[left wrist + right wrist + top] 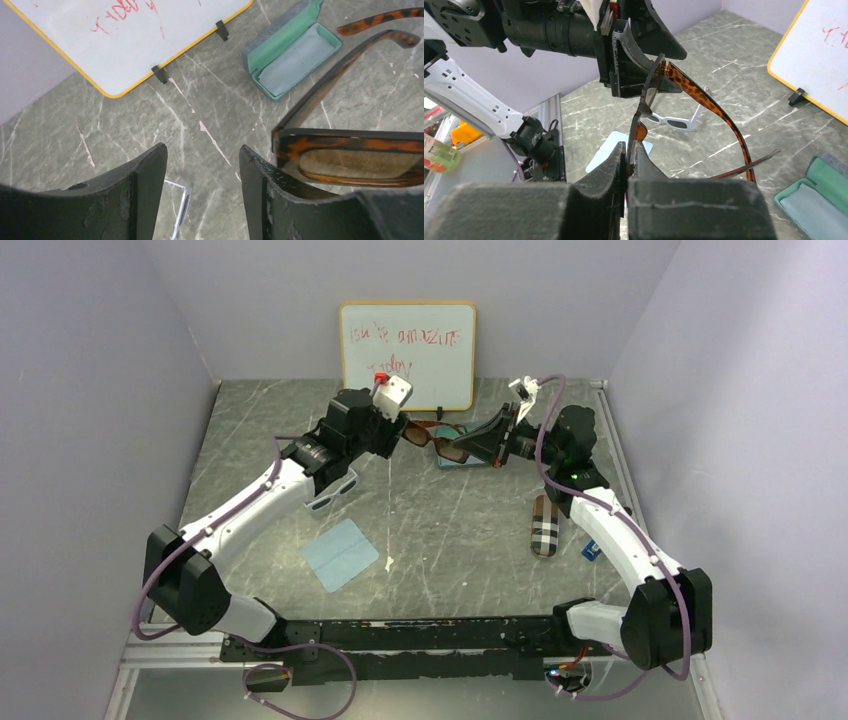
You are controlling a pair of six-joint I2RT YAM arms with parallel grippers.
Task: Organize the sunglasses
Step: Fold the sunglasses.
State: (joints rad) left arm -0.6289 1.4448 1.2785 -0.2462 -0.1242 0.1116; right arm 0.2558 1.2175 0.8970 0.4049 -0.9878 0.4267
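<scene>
White sunglasses (334,491): lying on the grey marbled tabletop (450,540), left of centre, partly under the left arm and well apart from the other pair.
Light-blue cloth (341,553): a square lying flat on the tabletop, near the white pair, on the side toward the arm bases.
Left claw (202,152): jaws standing apart at a moderate gap, nothing between them. Through the gap its wrist camera sees tabletop and a corner of the white frame.
Whiteboard (407,355): yellow-rimmed, scrawled in red, propped against the back wall behind both claws.
Tortoiseshell sunglasses (350,145): amber lenses, temples unfolded, held up off the tabletop between the two claws at rear centre. One end of the front sits by the outer side of a left-claw finger; whether it touches cannot be told.
Open case (292,55): grey-blue outside, mint-green inside, a pale cloth in its tray, lying on the tabletop near the held pair.
Right claw (628,150): pinched tight on the other end of the tortoiseshell front, at the lens edge, carrying the pair.
Plaid case (544,526): oblong, lying on the right beside the right arm, apart from the open case.
</scene>
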